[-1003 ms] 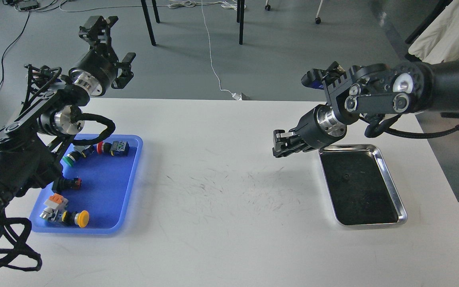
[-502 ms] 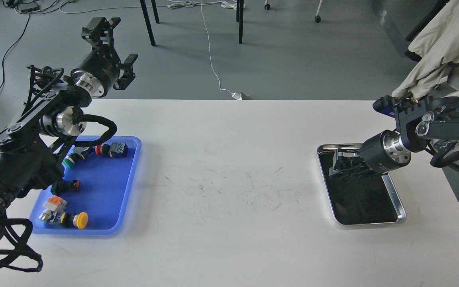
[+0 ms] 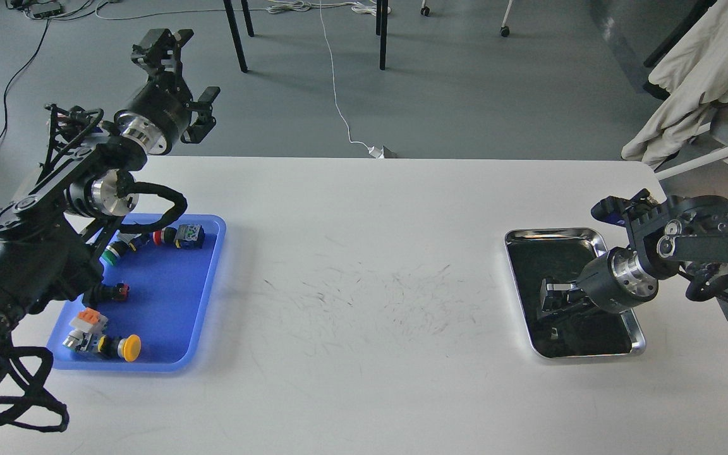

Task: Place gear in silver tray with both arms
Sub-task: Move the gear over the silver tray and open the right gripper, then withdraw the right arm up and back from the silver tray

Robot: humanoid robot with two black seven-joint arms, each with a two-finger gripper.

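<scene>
The silver tray (image 3: 518, 236) lies on the white table at the right, its dark bottom mirror-like. My right gripper (image 3: 548, 301) reaches in from the right and hangs low over the tray's middle, pointing almost straight down. Its fingers are dark against the tray bottom, so I cannot tell whether they are open or hold anything. My left gripper (image 3: 182, 74) is raised high beyond the table's back left edge, with its fingers spread apart and empty. Several push-button and switch parts (image 3: 179, 236) lie in the blue plastic tray (image 3: 215, 265) at the left.
A yellow-capped button (image 3: 129, 346) and an orange-topped part (image 3: 89, 318) lie at the blue tray's front. My left arm's links and cables (image 3: 149, 208) overhang that tray's back left. Chair legs and cables are on the floor behind the table.
My right gripper has moved right and down, from above the table left of the silver tray to low over the tray's middle. The left arm has barely moved.
</scene>
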